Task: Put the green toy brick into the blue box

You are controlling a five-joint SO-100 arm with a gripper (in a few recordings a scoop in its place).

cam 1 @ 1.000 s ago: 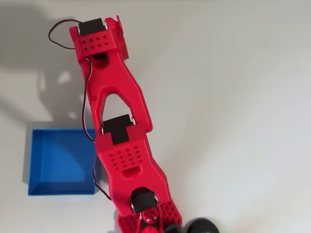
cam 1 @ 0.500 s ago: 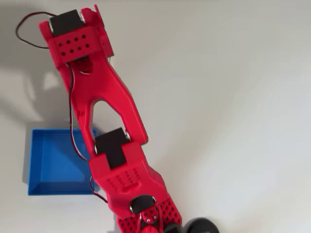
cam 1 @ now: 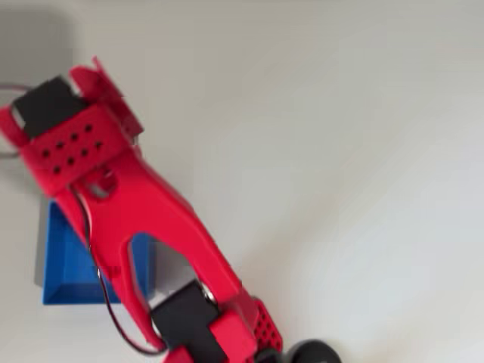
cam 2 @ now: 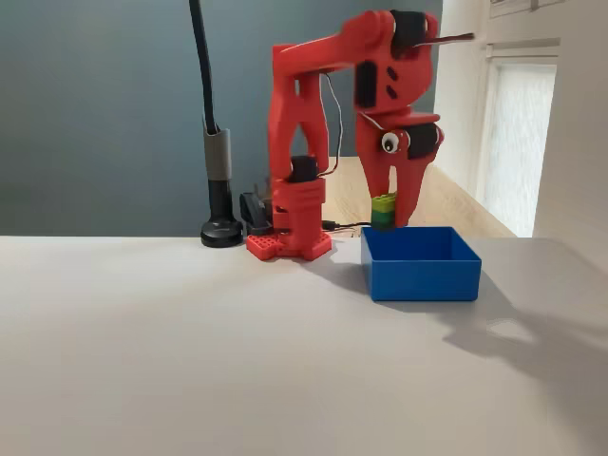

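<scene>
In the fixed view the red arm (cam 2: 313,142) stands on its base near the far edge of the desk (cam 2: 190,351), folded high so that the gripper (cam 2: 391,211) hangs downward over the blue box (cam 2: 421,263). The two red fingers are clamped on the green toy brick (cam 2: 383,211), which sits between their tips, upright, its lime top above a darker lower part. The brick is held in the air just above the rim of the box's far left corner, clear of the box floor as far as can be told. The blue box rests on the desk towards the far right side, just beside the arm's base. A black lamp stand (cam 2: 220,190) with a round foot stands at the far edge, left of the arm's base. In the overhead view the arm (cam 1: 128,204) is blurred and reaches across the blue box (cam 1: 64,265), covering much of it; the box's left wall and near left corner stay visible beneath it.
</scene>
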